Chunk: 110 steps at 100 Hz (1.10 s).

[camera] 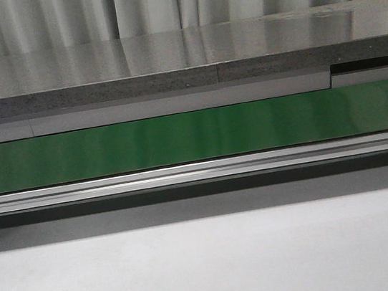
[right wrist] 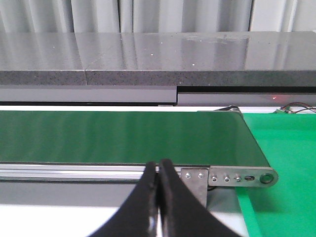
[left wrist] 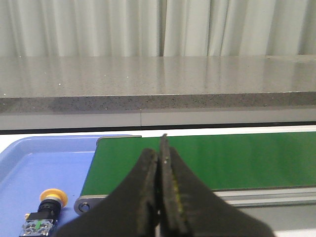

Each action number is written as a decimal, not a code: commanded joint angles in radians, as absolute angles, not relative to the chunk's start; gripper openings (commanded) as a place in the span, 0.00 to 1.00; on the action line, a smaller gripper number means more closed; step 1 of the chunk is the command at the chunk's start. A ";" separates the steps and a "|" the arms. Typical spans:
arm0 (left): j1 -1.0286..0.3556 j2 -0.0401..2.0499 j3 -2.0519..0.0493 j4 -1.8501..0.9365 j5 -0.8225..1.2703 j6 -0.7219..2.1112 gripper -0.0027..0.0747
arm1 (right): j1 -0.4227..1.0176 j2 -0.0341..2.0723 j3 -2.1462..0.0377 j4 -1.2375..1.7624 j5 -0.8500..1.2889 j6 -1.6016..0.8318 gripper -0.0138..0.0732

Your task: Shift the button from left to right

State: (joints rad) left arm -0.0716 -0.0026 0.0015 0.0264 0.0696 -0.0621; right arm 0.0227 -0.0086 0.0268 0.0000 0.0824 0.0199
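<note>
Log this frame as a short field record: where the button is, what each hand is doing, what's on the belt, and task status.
button: lying in the blue tray, beside the left end of the green conveyor belt; seen only in the left wrist view
left hand: fingers closed together, empty, apart from the button
right hand: fingers closed together, empty, in front of the belt's right end
belt load: nothing visible on it in any view
right side: green surface past the belt's end
task status: not started; button untouched

A yellow-headed, black-bodied button lies on a blue tray beside the green belt.
</note>
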 commanded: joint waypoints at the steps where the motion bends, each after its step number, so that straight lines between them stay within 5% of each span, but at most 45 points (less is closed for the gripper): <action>1: -0.077 -0.032 0.048 0.025 -0.008 -0.067 0.01 | 0.017 -0.030 0.011 -0.014 0.008 0.021 0.08; 57: -0.077 -0.028 0.026 -0.009 0.012 -0.067 0.01 | 0.017 -0.030 0.011 -0.014 0.008 0.021 0.08; 110: -0.075 0.282 -0.349 -0.140 0.301 -0.067 0.01 | 0.017 -0.030 0.011 -0.014 0.008 0.021 0.08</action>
State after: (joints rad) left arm -0.0716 0.2159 -0.2363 -0.1302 0.2994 -0.0621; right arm 0.0227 -0.0086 0.0268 0.0000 0.0824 0.0199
